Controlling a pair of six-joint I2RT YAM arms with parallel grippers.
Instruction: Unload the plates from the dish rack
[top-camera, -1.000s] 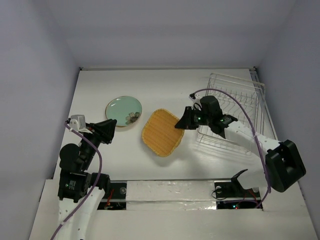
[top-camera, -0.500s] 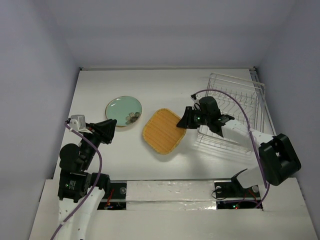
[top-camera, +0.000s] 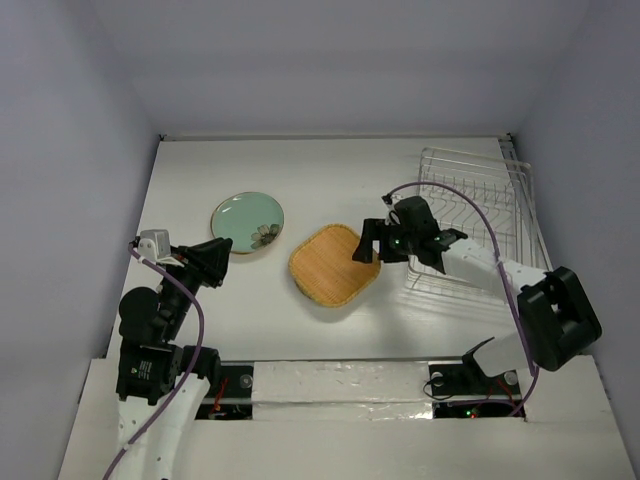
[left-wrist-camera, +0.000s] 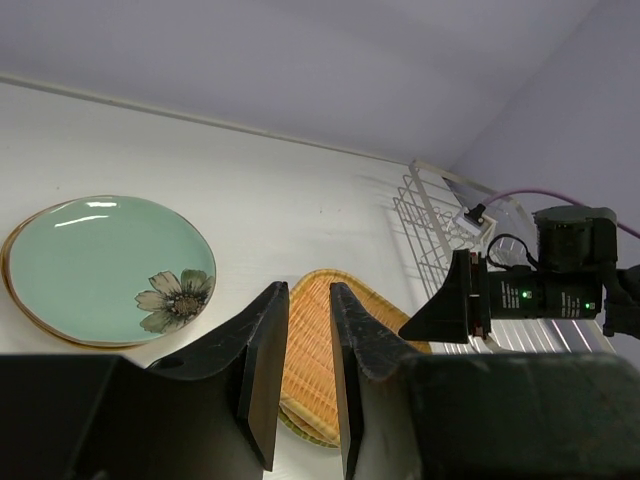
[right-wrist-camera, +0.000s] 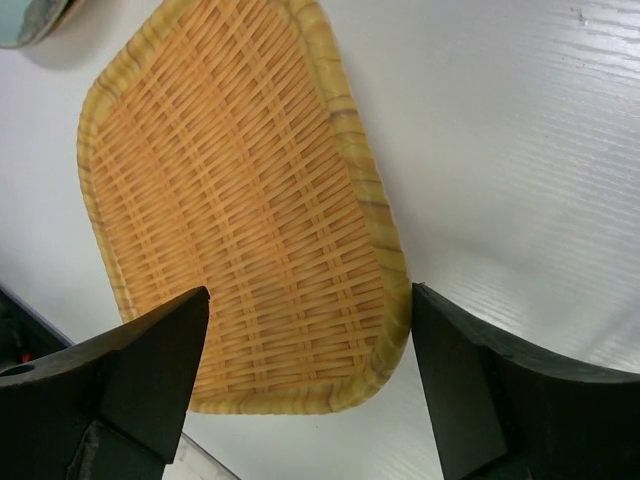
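The orange woven, rounded-square plate (top-camera: 335, 265) (left-wrist-camera: 379, 303) (right-wrist-camera: 240, 200) lies on the white table, left of the dish rack (top-camera: 480, 215) (left-wrist-camera: 430, 225). My right gripper (top-camera: 366, 243) (right-wrist-camera: 310, 290) hovers over the plate's right corner, open wide, its fingers straddling the rim without gripping it. A mint-green plate with a flower print (top-camera: 247, 222) (left-wrist-camera: 100, 265) lies flat further left. My left gripper (top-camera: 225, 250) (left-wrist-camera: 307, 288) hangs near the mint plate's front-left, with a narrow gap between its fingers and nothing in it. No plate shows among the rack's wires.
The rack stands against the right wall near the back corner. Grey walls close the table on three sides (top-camera: 320, 137). A purple cable (top-camera: 470, 205) loops over the right arm in front of the rack. The arm bases sit along the near edge.
My right gripper went from shut on the woven plate to wide open. The plate dropped from a tilt to lying on the table. The left arm has not moved.
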